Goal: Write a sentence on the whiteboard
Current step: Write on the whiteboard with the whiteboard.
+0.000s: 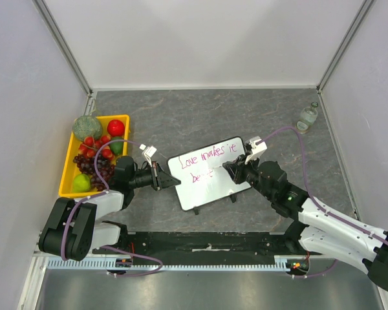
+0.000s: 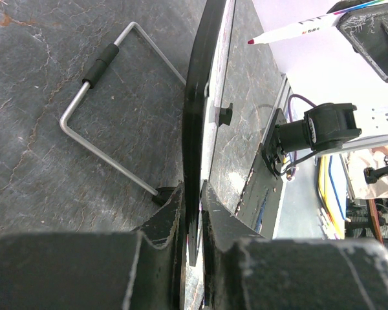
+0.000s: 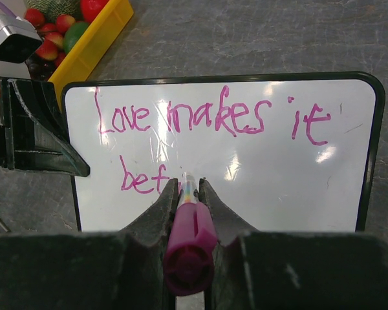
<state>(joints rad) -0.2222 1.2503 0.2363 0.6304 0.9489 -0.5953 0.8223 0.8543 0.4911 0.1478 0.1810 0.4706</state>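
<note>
Whiteboard (image 1: 210, 173) sits mid-table, skewed, just right of the yellow fruit tray (image 1: 66, 175). The left gripper (image 2: 193, 210) is nearly closed, jaws pinching the board's black left edge. Right gripper (image 3: 189, 194) is clamped narrow around a magenta marker (image 3: 189, 236), tip just off the board at the end of "bef". The sentence (image 3: 213, 119) reads "Love makes it" on the top line, "bef" below, in pink ink.
</note>
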